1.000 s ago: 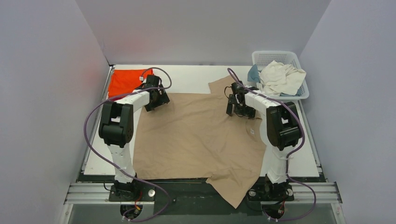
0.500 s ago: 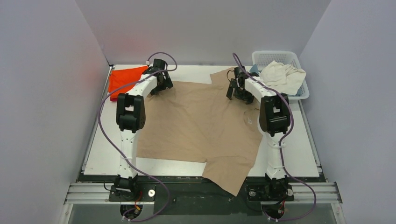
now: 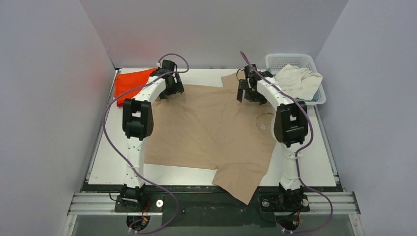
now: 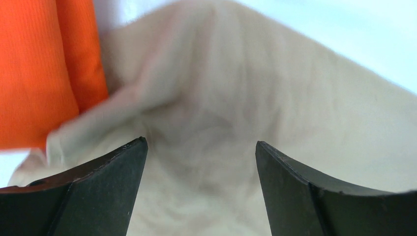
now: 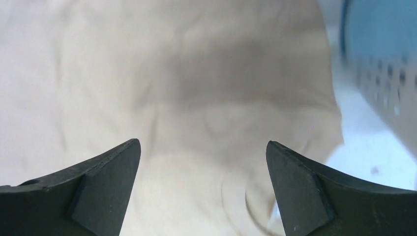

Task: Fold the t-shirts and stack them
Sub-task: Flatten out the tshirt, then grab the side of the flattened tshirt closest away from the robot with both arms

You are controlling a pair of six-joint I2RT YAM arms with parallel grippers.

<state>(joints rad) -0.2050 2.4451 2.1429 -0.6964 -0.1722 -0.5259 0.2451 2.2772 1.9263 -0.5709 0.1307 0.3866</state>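
A large tan t-shirt (image 3: 211, 130) lies spread flat over the middle of the table. One lower corner (image 3: 243, 187) hangs over the front edge. My left gripper (image 3: 169, 91) is open over the shirt's far left corner, next to the folded orange t-shirt (image 3: 130, 83). In the left wrist view the gripper (image 4: 200, 142) has its jaws wide apart over tan cloth (image 4: 221, 98), with orange cloth (image 4: 44, 64) to the left. My right gripper (image 3: 245, 94) is open over the shirt's far right part. In the right wrist view the gripper (image 5: 202, 142) stands over tan cloth (image 5: 196, 73).
A white lattice basket (image 3: 285, 60) stands at the back right corner and holds a crumpled cream-white t-shirt (image 3: 295, 81). Its wall (image 5: 388, 78) shows in the right wrist view, with blue behind it. Grey walls close in the left, back and right sides.
Both arms have reached farther toward the back. The tan shirt has slid back with them, so less of it hangs over the front edge.
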